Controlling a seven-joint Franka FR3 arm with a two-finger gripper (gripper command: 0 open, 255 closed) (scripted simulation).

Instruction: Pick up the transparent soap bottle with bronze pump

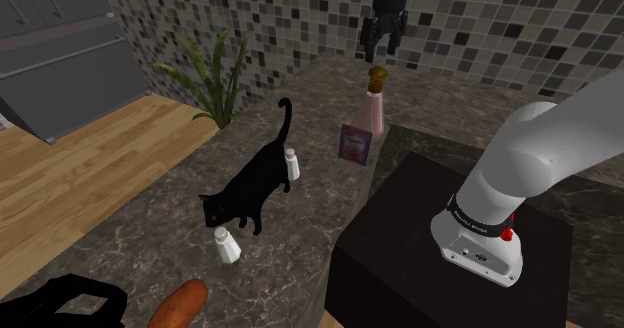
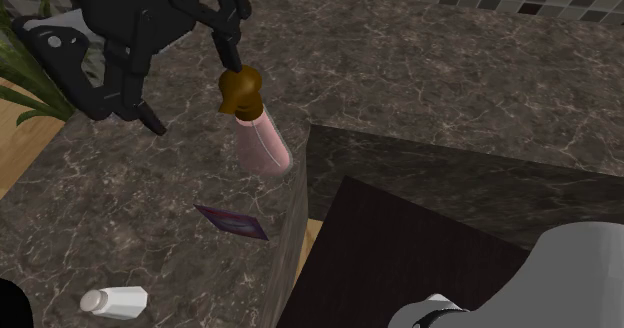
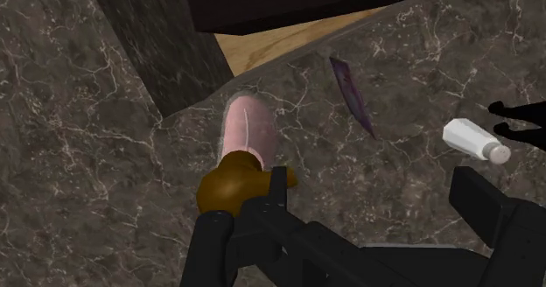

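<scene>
The pinkish clear soap bottle with bronze pump (image 1: 372, 111) is found upright at the dark marble counter's (image 1: 150, 216) edge, beneath the black gripper (image 1: 384, 44), spread wide and empty, which is best centred, lowered past the pump and closed squarely on the body.

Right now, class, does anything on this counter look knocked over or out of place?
Both shakers by the black cat stand upright. A cat on a counter is odd, though.
</scene>
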